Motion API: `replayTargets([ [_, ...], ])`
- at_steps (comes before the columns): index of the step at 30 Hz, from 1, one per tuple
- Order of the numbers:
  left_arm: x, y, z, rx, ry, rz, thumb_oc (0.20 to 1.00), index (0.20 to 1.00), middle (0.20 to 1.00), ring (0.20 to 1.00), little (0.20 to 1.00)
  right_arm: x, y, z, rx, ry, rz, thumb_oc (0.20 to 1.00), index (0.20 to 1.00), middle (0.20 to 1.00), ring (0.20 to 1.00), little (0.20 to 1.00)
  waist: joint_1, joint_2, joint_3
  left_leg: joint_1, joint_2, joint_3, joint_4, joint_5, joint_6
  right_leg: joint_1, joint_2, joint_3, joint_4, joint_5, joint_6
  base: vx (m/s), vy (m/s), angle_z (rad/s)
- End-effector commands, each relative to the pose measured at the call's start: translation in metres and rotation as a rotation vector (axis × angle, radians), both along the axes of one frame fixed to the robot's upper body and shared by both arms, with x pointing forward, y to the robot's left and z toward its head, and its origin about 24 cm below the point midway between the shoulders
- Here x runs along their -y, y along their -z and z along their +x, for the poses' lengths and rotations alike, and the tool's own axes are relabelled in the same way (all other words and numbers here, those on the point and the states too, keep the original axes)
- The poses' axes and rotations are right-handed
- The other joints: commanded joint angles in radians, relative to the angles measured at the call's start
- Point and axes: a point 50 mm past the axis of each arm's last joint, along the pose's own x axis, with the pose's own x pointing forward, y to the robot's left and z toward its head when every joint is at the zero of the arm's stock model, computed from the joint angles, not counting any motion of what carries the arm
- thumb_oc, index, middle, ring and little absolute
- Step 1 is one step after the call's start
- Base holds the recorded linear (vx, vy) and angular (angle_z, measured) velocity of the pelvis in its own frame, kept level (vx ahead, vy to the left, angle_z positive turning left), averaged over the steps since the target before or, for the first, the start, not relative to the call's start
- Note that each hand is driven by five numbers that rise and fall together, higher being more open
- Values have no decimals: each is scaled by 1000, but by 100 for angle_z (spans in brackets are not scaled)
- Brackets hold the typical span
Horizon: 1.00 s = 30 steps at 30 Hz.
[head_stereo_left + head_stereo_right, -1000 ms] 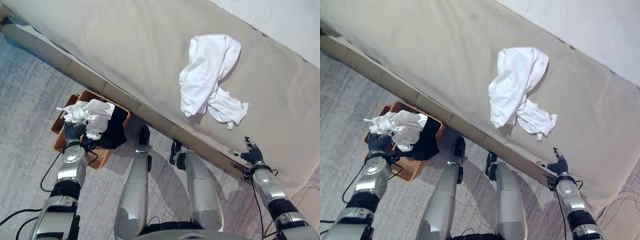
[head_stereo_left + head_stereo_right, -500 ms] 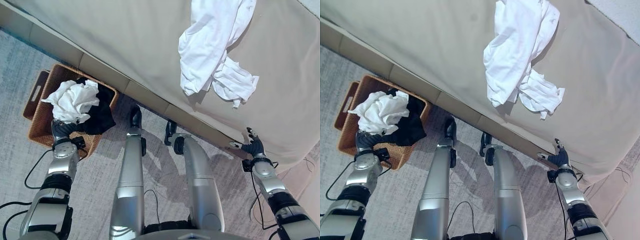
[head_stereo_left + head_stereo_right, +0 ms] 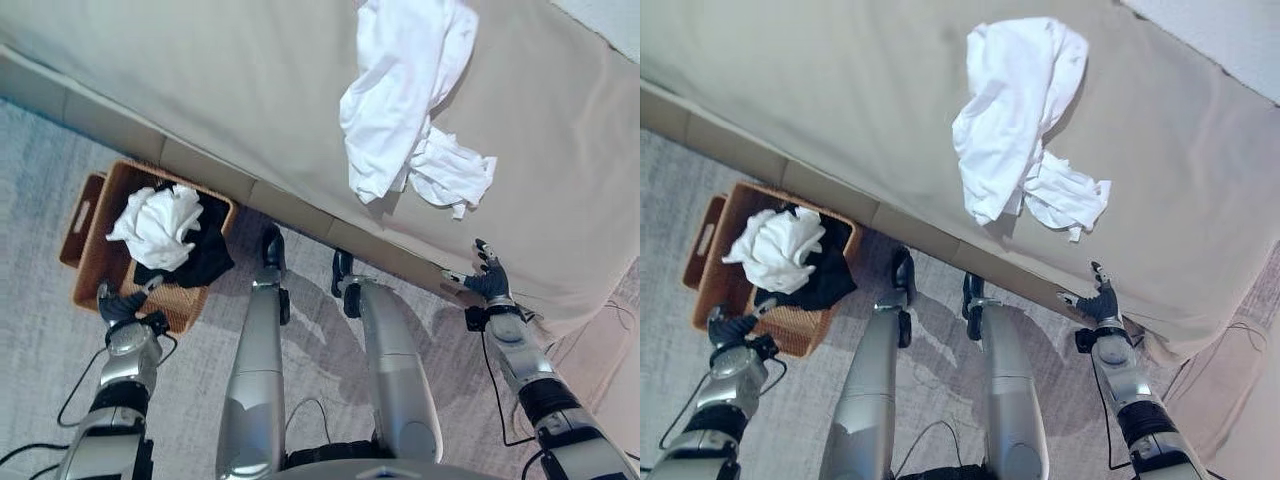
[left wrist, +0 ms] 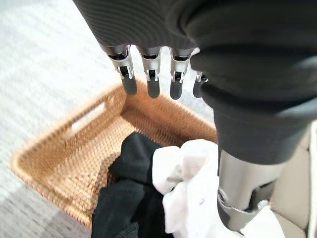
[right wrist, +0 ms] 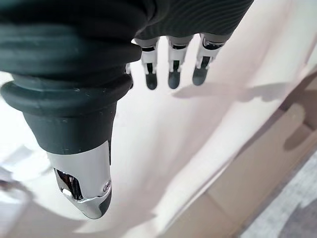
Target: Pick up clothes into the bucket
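Left hand [image 3: 122, 308]: fingers straight, empty (beside basket [image 3: 92, 255])
Right hand [image 3: 488, 282]: fingers straight, empty
White garment [image 3: 400, 90]: on bed [image 3: 200, 80]

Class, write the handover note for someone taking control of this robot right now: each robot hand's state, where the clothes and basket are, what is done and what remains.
Left robot hand: open, empty, at the near edge of the wicker basket on the floor.
Right robot hand: open, empty, at the front edge of the bed.
Done: a white garment and a black garment lie in the basket.
Left: the white clothes lying bunched on the bed, beyond the right robot hand, have yet to go into the basket.
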Motion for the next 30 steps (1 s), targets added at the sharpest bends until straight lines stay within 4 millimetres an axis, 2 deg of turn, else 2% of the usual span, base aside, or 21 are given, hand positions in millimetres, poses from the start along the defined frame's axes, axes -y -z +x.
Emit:
replayTargets([
  [1, 2, 20, -16, -75, -16, -7, 1000, 1000, 1000, 1000, 1000, 24, -19, -5, 83, 26, -73, 1000, 1000, 1000, 1000, 1000, 17, 90, -20, 111, 8, 3, 21, -91, 35, 88, 16, 31, -177, 117, 36, 29, -45, -15],
  [3, 10, 24, -18, -46, 13, -34, 1000, 1000, 1000, 1000, 1000, 25, -24, -6, 108, 22, -72, 1000, 1000, 1000, 1000, 1000, 17, 112, -32, 201, 7, 4, -51, -67, 27, 169, 21, 35, -229, 129, 38, 21, -56, -6],
  [4, 17, 25, -18, -12, 42, -47, 1000, 1000, 1000, 1000, 1000, 26, -24, -8, 116, 25, -59, 1000, 1000, 1000, 1000, 1000, 17, 120, -43, 237, 11, 13, -98, -21, 23, 199, 20, 28, -263, 165, 36, 18, -61, -2],
  [6, 32, 28, -19, 18, 120, -67, 1000, 1000, 1000, 1000, 1000, 29, -22, -13, 115, 27, -40, 1000, 1000, 1000, 1000, 1000, 20, 141, -75, 330, 13, 11, -181, 5, 11, 282, 22, 24, -321, 174, 40, 92, -83, -6],
  [8, 43, 33, -22, 49, 189, -110, 1000, 1000, 1000, 1000, 1000, 32, -17, -21, 106, 26, -12, 1000, 1000, 1000, 1000, 1000, 22, 157, -124, 416, 15, 4, -265, 31, -2, 361, 25, 17, -375, 181, 47, 214, -125, -4],
  [9, 56, 41, -26, 41, 248, -156, 1000, 1000, 1000, 1000, 1000, 33, -8, -30, 69, 22, -11, 1000, 1000, 1000, 1000, 1000, 24, 167, -176, 486, 19, 0, -328, 50, -12, 435, 26, 9, -427, 184, 52, 190, -119, 1],
  [10, 56, 41, -26, 41, 248, -156, 1000, 1000, 1000, 1000, 1000, 33, -8, -30, 69, 22, -11, 1000, 1000, 1000, 1000, 1000, 24, 168, -177, 485, 20, 0, -332, 55, -12, 435, 26, 9, -432, 188, 52, 187, -114, 5],
  [12, 71, 50, -29, 19, 302, -193, 1000, 1000, 1000, 1000, 1000, 33, -2, -35, 38, 11, -20, 1000, 1000, 1000, 1000, 1000, 27, 179, -220, 543, 21, -1, -378, 64, -14, 489, 25, 3, -470, 189, 55, 146, -87, 5],
  [13, 82, 63, -37, -53, 344, -219, 1000, 1000, 1000, 1000, 1000, 33, 3, -38, 5, -4, -35, 1000, 1000, 1000, 1000, 1000, 30, 191, -263, 583, 21, 0, -409, 71, -15, 527, 29, 2, -493, 187, 55, 134, -78, 8],
  [14, 82, 64, -37, -53, 345, -219, 1000, 1000, 1000, 1000, 1000, 33, 3, -38, 5, -3, -36, 1000, 1000, 1000, 1000, 1000, 30, 192, -262, 586, 21, 0, -411, 71, -15, 529, 29, 2, -494, 187, 55, 169, -88, 9],
  [15, 88, 77, -48, -158, 374, -210, 1000, 1000, 1000, 1000, 1000, 32, 4, -40, -15, -28, -78, 1000, 1000, 1000, 1000, 1000, 32, 202, -293, 619, 21, 0, -439, 80, -18, 556, 33, -2, -500, 181, 53, 75, -42, 4],
  [17, 89, 77, -48, -158, 375, -210, 1000, 1000, 1000, 1000, 1000, 32, 4, -40, -16, -28, -78, 1000, 1000, 1000, 1000, 1000, 32, 203, -292, 622, 21, 0, -441, 81, -18, 559, 33, -2, -501, 180, 53, 64, -46, -1],
  [19, 101, 92, -62, -294, 437, -164, 1000, 1000, 1000, 1000, 1000, 29, -3, -35, -14, -69, -200, 1000, 1000, 1000, 1000, 1000, 37, 211, -323, 658, 26, 5, -463, 86, -22, 593, 33, -10, -509, 171, 51, 92, -87, 3],
  [20, 109, 97, -68, -369, 507, -93, 1000, 1000, 1000, 1000, 1000, 25, -14, -29, 28, -96, -246, 1000, 1000, 1000, 1000, 1000, 41, 215, -334, 669, 26, 6, -462, 84, -22, 604, 32, -13, -509, 169, 51, 53, -55, 10],
  [23, 113, 98, -69, -395, 547, -47, 1000, 1000, 1000, 1000, 1000, 25, -19, -27, 42, -97, -286, 1000, 1000, 1000, 1000, 1000, 43, 219, -334, 670, 25, 7, -458, 81, -20, 602, 32, -12, -505, 167, 50, 14, -18, 4],
  [24, 120, 95, -66, -407, 651, 38, 1000, 1000, 1000, 1000, 1000, 23, -27, -21, 70, -111, -330, 1000, 1000, 1000, 1000, 1000, 47, 225, -330, 659, 20, 7, -451, 80, -17, 586, 30, -9, -493, 164, 49, 0, 0, 0],
  [25, 122, 95, -66, -412, 677, 60, 1000, 1000, 1000, 1000, 1000, 23, -30, -18, 79, -108, -353, 1000, 1000, 1000, 1000, 1000, 50, 227, -329, 650, 18, 6, -448, 80, -15, 575, 29, -9, -486, 162, 49, -28, -39, 1],
  [30, 139, 96, -70, -416, 804, 71, 1000, 1000, 1000, 1000, 1000, 29, -49, 3, 102, -96, -498, 1000, 1000, 1000, 1000, 1000, 67, 248, -304, 615, 15, -11, -437, 86, -8, 528, 26, -20, -436, 147, 44, -16, -10, -1],
])
